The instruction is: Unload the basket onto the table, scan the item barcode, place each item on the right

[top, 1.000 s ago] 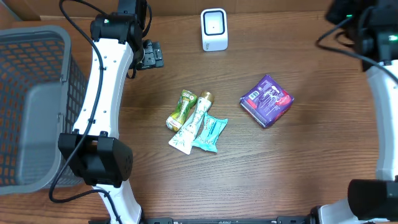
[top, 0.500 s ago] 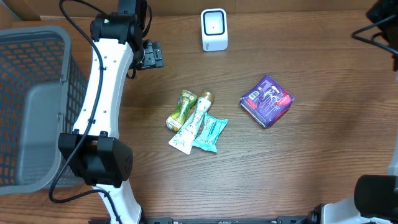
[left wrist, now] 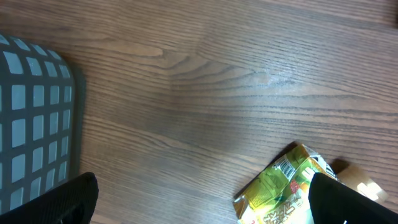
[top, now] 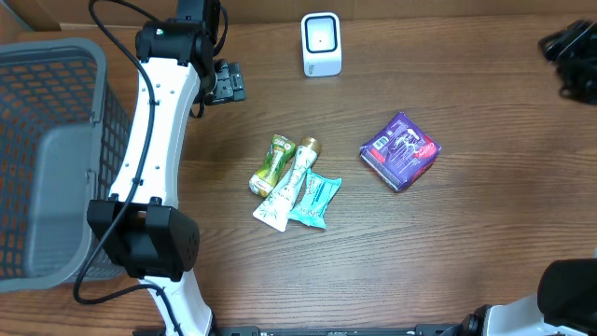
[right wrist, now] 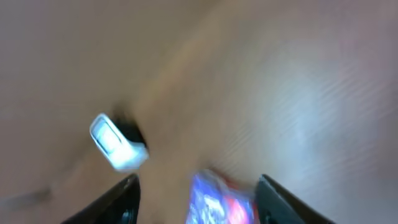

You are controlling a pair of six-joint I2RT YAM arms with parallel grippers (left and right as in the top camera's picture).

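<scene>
A purple box (top: 400, 150) lies on the wooden table, right of centre. The white scanner (top: 321, 44) stands at the back. My right gripper (top: 571, 51) hangs high at the far right edge, well away from the box. Its view is blurred; the fingers (right wrist: 109, 202) stand apart, open, nothing between them, with the purple box (right wrist: 221, 202) and the scanner (right wrist: 117, 143) far below. My left gripper (top: 224, 82) is open at the back left, holding nothing. A green pouch (left wrist: 283, 190) shows beside its right finger (left wrist: 354, 202).
A green pouch (top: 271, 165), a gold-capped tube (top: 291, 187) and a teal packet (top: 312, 200) lie together at mid-table. A grey mesh basket (top: 47, 159) fills the left side, and the basket's corner (left wrist: 34, 124) shows in the left wrist view.
The right arm has swung out toward the right edge, and its jaws have spread apart. The left arm and all items on the table have stayed put.
</scene>
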